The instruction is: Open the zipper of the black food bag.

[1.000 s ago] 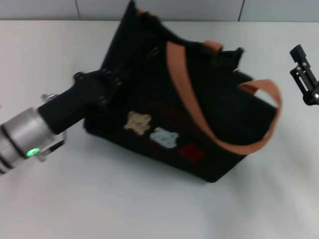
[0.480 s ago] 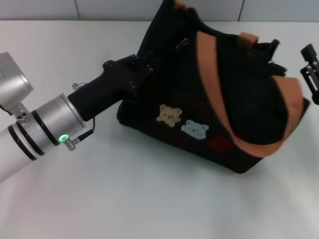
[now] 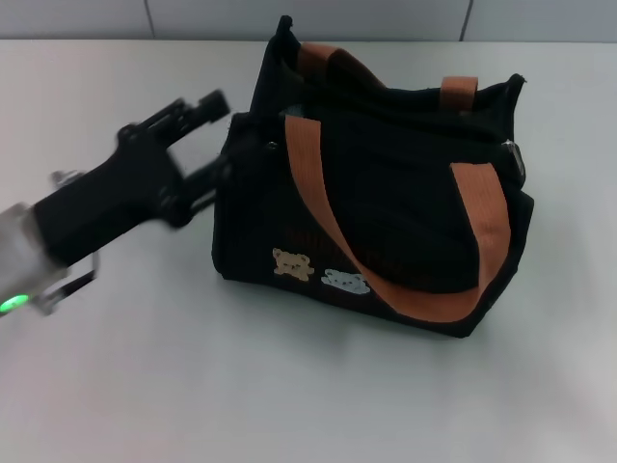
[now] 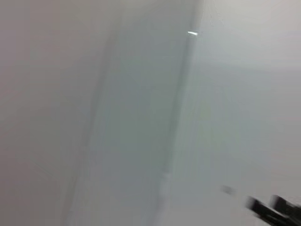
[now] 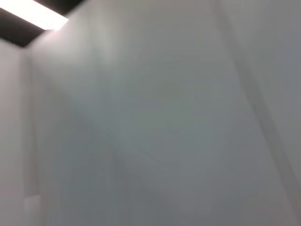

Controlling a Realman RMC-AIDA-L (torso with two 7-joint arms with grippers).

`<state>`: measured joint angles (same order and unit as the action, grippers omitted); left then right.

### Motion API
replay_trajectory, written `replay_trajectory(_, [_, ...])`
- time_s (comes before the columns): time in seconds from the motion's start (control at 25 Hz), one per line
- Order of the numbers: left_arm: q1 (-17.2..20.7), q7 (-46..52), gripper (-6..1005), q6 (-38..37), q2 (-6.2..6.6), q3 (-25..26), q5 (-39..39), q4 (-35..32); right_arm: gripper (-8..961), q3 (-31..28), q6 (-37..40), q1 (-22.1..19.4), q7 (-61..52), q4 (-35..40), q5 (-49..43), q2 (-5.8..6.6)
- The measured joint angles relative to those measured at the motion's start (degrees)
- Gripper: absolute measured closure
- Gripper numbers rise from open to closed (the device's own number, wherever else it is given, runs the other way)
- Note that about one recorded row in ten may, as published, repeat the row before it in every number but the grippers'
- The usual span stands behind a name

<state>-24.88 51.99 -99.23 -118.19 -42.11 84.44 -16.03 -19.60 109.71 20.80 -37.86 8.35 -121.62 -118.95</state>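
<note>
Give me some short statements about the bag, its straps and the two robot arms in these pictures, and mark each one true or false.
1. The black food bag stands on the white table. True.
2. The left gripper is beside the bag's end, its fingers apart. True.
3. The right gripper is gripping an orange-brown strap. False: no right gripper shows in the head view.
4. Two small bear patches show low on the bag's near face. True.
5. The bag lies flat on its side. False: it sits upright, top panel up.

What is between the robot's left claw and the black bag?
Nothing. In the head view the left gripper, fingers spread, sits right against the end of the black bag, with only bare white table around.
</note>
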Motion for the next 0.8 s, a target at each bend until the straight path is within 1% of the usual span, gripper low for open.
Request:
replay_trajectory(0.04, [1.34,0.94,472,-1.75,0.21,-0.96,0.84,-2.58,231,1.93,1.39,0.33,-1.35,1.24,-0.63,0.16])
replay_trajectory(0.12, [4.33,2.85,411,-5.79,1.02,-2.82,2.62,-7.69,223,9.1,4.02,1.04,-5.16,4.58,-1.34,0.81])
replay_trajectory(0.16, [5.66,3.64,372,-7.92,1.65,-3.52,3.8,-9.81,218,12.65,5.11,1.37,-7.05,6.16,-1.48,1.13])
replay_trajectory(0.24, [6.98,4.34,293,-10.82,2.53,-4.04,5.95,-11.86,210,22.14,7.71,2.22,-11.19,9.36,-1.86,2.07])
replay_trajectory(0.32, [7.76,4.33,215,-13.58,3.3,-4.21,9.15,-12.98,171,32.23,10.18,3.19,-14.21,11.2,-2.19,3.23])
replay_trajectory(0.36, [7.76,4.33,215,-13.58,3.3,-4.21,9.15,-12.98,152,36.36,11.15,3.65,-15.27,11.69,-2.28,3.63])
replay_trajectory(0.4, [7.9,4.15,215,-14.64,3.51,-4.45,12.27,-13.47,132,39.79,11.63,4.18,-16.04,11.95,-2.34,3.87])
replay_trajectory(0.44, [7.85,4.16,215,-14.78,3.42,-4.64,13.49,-13.71,113,41.59,11.79,4.57,-16.57,12.09,-2.38,3.93])
replay_trajectory(0.52, [7.75,4.22,215,-14.85,3.29,-4.86,14.87,-13.95,113,44.33,11.76,5.31,-17.43,12.37,-2.43,3.69])
replay_trajectory(0.56, [7.14,4.44,215,-14.77,2.61,-5.18,17.54,-14.21,113,45.15,11.67,5.57,-17.76,12.56,-2.47,3.5])
replay_trajectory(0.6, [7.02,4.45,215,-14.73,2.47,-5.2,17.93,-14.23,113,45.99,11.56,5.91,-17.99,12.87,-2.49,3.17])
replay_trajectory(0.68, [6.76,4.46,215,-14.6,2.14,-5.23,18.35,-14.23,113,47.17,11.22,6.3,-18.43,13.5,-2.52,2.56])
replay_trajectory(0.8, [6.71,4.47,215,-14.62,2.05,-5.24,18.33,-14.23,113,47.72,10.4,6.62,-19.3,14.19,-2.55,2.03])
